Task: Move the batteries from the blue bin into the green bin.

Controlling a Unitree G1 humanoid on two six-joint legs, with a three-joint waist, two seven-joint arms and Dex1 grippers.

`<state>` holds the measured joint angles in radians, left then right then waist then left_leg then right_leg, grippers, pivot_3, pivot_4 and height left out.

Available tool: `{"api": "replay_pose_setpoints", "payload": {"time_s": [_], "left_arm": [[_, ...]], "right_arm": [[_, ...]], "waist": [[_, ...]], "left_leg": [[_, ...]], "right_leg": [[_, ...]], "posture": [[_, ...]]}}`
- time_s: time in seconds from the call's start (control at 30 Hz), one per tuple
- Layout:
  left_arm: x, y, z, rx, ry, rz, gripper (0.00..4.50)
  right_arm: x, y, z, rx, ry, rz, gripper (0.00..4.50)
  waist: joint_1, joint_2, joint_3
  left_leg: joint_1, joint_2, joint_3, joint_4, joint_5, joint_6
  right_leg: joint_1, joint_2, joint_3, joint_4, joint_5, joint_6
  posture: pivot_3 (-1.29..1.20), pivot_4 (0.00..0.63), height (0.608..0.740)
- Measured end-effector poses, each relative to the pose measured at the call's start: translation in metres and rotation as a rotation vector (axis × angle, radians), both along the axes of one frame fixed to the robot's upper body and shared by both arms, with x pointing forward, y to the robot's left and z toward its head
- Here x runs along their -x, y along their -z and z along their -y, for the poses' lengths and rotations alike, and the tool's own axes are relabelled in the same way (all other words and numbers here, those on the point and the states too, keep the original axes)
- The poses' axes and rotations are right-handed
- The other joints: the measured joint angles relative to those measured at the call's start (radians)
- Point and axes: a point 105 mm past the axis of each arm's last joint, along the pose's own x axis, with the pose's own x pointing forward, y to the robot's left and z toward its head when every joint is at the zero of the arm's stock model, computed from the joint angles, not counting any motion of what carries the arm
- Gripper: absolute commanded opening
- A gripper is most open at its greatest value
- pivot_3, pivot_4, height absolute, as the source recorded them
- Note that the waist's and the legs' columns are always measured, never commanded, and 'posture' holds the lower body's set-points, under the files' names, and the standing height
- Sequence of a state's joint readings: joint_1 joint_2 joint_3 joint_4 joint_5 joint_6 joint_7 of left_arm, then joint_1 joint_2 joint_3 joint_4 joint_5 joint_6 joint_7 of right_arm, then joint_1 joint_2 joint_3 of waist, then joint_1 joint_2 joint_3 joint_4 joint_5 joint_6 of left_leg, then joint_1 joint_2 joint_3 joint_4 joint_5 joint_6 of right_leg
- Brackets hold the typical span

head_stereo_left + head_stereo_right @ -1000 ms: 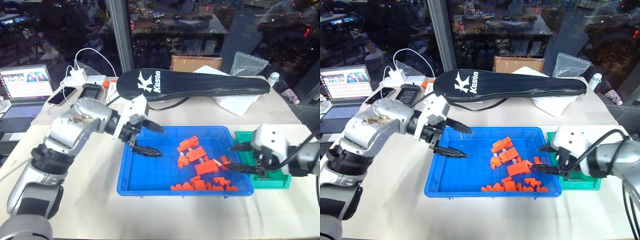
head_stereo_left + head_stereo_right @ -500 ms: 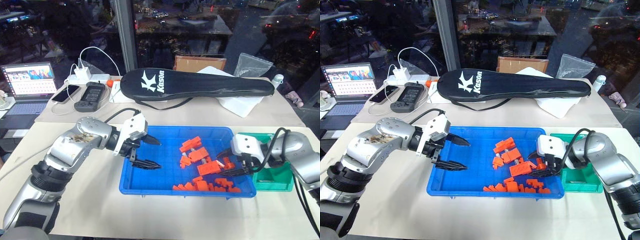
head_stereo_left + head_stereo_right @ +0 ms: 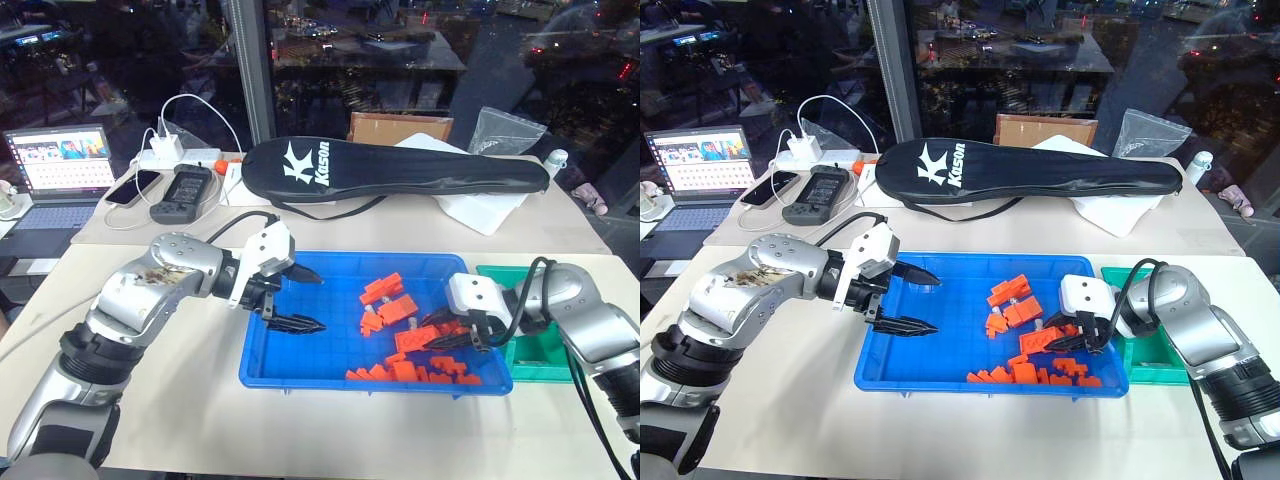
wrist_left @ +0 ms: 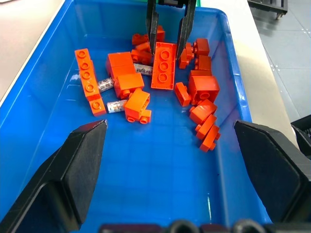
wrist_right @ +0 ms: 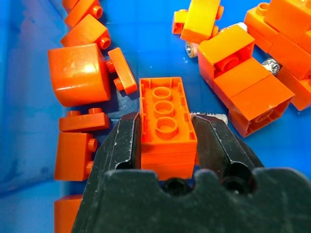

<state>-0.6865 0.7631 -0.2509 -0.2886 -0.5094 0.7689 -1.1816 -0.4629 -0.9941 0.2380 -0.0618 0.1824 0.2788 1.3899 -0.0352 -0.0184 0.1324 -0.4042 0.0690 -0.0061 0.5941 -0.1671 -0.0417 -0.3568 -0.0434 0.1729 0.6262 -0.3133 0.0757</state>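
Here we see the right end effector (image 5: 165, 145) lowered into the blue bin (image 3: 300, 350), its two black fingers (image 5: 124, 145) closed against both sides of a long orange brick (image 5: 165, 121) with three studs. Whether the brick is lifted or resting on the bin floor we cannot tell. The left end effector (image 3: 300, 300) hovers over the bin's bare part at about 9 o'clock, spread wide and holding nothing.

The batteries (image 4: 116, 106) lie among the orange bricks (image 4: 201, 104) toward 3 o'clock in the blue bin; in the left wrist view we pick out three slim silvery cylinders, each partly tucked under or beside a brick, and one of them peeks out just beside the gripped brick. The green bin (image 3: 540, 350) sits on the tabletop (image 3: 330, 430) touching the blue bin's 3 o'clock edge.
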Motion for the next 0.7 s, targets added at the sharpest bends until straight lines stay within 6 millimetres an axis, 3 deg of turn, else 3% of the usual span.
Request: {"api": "replay_pose_setpoints", "payload": {"time_s": [0.17, 0.37, 0.43, 0.47, 0.57, 0.67, 0.7], "left_arm": [[-0.001, -0.003, -0.001, 0.011, -0.007, 0.007, 4.50], [0.000, -0.002, -0.003, 0.012, -0.012, 0.003, 4.50], [0.000, 0.001, -0.004, 0.010, -0.016, -0.009, 4.50], [0.000, 0.002, -0.004, 0.010, -0.017, -0.010, 4.50], [0.000, 0.003, -0.005, 0.006, -0.020, -0.016, 4.50], [0.000, 0.004, -0.007, 0.000, -0.024, -0.017, 4.50], [0.000, 0.004, -0.007, 0.000, -0.024, -0.017, 4.50]], "right_arm": [[0.001, -0.034, -0.026, -0.078, -0.061, 0.060, 1.35], [0.010, -0.033, -0.078, -0.212, -0.109, -0.013, 1.35], [0.014, -0.026, -0.093, -0.225, -0.118, -0.046, 2.37], [0.014, -0.025, -0.096, -0.228, -0.122, -0.048, 2.47], [0.022, -0.025, -0.108, -0.240, -0.142, -0.077, 3.50], [0.022, -0.029, -0.095, -0.206, -0.118, -0.071, 4.47], [0.018, -0.031, -0.087, -0.186, -0.091, -0.062, 4.47]], "waist": [[-0.006, 0.000, 0.000], [-0.004, 0.000, 0.000], [0.001, 0.000, 0.000], [0.002, 0.000, 0.000], [0.006, 0.000, 0.000], [0.016, 0.000, 0.000], [0.019, 0.000, 0.000]], "left_leg": [[0.001, 0.000, 0.000, -0.001, 0.000, 0.000], [0.000, 0.000, -0.001, 0.000, 0.000, 0.000], [0.000, 0.000, -0.001, 0.001, 0.000, 0.000], [0.000, 0.000, -0.001, 0.001, 0.000, 0.000], [-0.001, 0.000, -0.001, 0.001, 0.000, 0.000], [-0.001, 0.000, -0.001, 0.002, 0.000, 0.000], [-0.001, 0.000, -0.001, 0.002, 0.000, 0.000]], "right_leg": [[0.000, 0.001, 0.000, 0.001, 0.000, 0.000], [0.000, 0.001, 0.000, 0.001, 0.000, -0.001], [0.000, 0.000, -0.001, 0.001, 0.000, -0.001], [0.000, 0.000, -0.001, 0.001, 0.000, -0.001], [-0.001, 0.000, -0.001, 0.002, 0.000, 0.000], [-0.001, 0.000, -0.001, 0.002, 0.000, 0.000], [-0.001, 0.000, -0.001, 0.001, 0.000, 0.000]], "posture": [[0.00, 0.150, 0.720], [0.00, 0.150, 0.720], [0.00, 0.150, 0.720], [0.00, 0.150, 0.720], [0.00, 0.150, 0.720], [0.00, 0.150, 0.720], [0.00, 0.150, 0.720]]}}
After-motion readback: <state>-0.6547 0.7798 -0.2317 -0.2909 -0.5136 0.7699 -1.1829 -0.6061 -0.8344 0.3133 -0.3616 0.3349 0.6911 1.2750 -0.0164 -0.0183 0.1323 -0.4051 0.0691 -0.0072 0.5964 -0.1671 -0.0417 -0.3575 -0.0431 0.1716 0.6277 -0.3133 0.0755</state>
